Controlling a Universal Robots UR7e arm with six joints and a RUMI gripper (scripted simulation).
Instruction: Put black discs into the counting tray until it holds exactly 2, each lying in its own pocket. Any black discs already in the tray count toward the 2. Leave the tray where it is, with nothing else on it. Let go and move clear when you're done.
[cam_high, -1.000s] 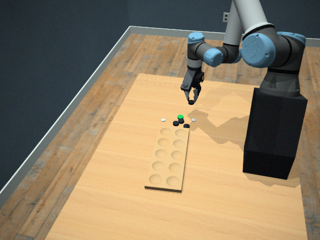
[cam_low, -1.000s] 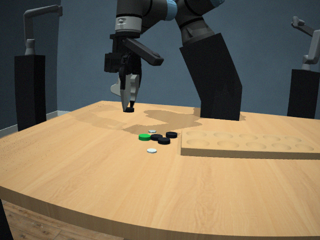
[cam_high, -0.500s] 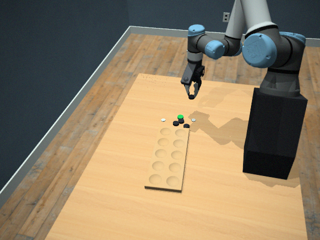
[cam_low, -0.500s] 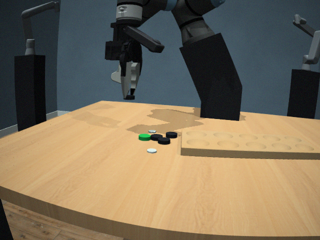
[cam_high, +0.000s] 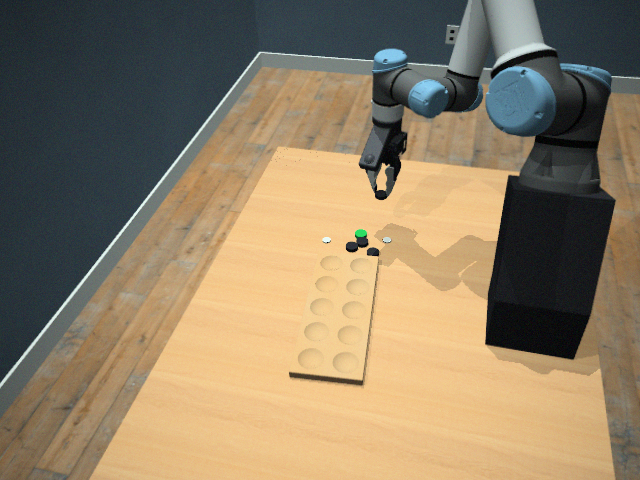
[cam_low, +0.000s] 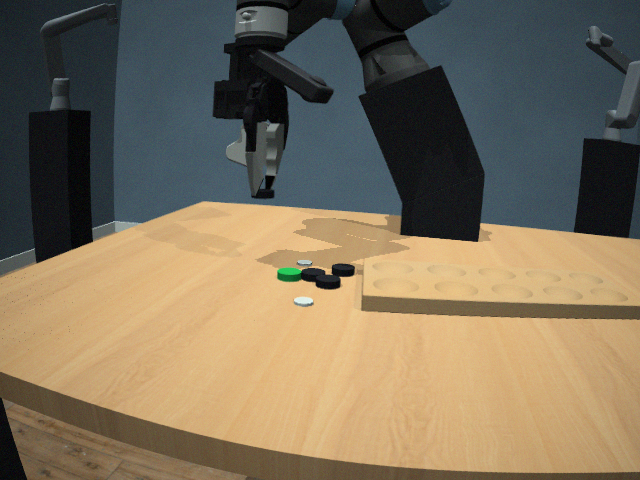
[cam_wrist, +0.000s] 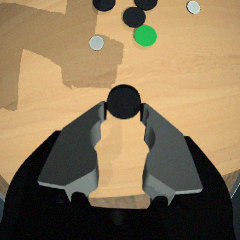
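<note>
My gripper (cam_high: 381, 193) is shut on a black disc (cam_wrist: 124, 101) and holds it well above the table, beyond the far end of the tray; the same shows in the exterior view (cam_low: 264, 193). The wooden counting tray (cam_high: 338, 318) lies flat with two rows of round pockets, all empty. Three more black discs (cam_high: 362, 241) (cam_high: 351, 246) (cam_high: 372, 252) lie on the table just past the tray's far end, and they show in the exterior view (cam_low: 328, 281) too.
A green disc (cam_high: 360, 233) touches the black discs. Two small white discs (cam_high: 326, 239) (cam_high: 386, 239) lie to either side of the group. The arm's black pedestal (cam_high: 547, 268) stands at the table's right side.
</note>
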